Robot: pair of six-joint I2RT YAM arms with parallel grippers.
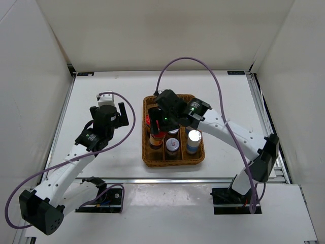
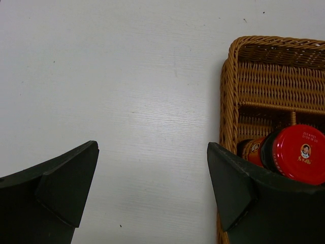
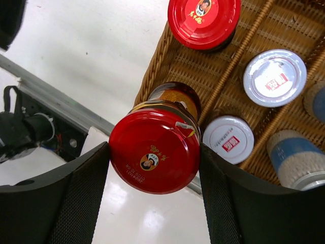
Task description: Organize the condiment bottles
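One red-capped jar (image 3: 152,147) apparently left to seat: right claw (image 3: 153,170) clamps it over wicker tray (image 3: 157,66) left row, beside twin jar (image 3: 203,20). Silver-lidded jars (image 3: 274,76) already in tray. Left claw (image 2: 152,152) wide, empty, above table (image 2: 127,76). Next likely: lower upright, release, lift clear of rim.

Red-capped bottle (image 2: 298,152) in wicker tray (image 2: 229,96)

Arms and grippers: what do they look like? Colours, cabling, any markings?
Both have white link shells, left arm and right arm, with black joints and black bases. A purple cable loops loosely along each. Green lights glow on the right wrist. The left gripper and right gripper have black wedge-shaped fingers; the right's look finely textured. No readable markings.
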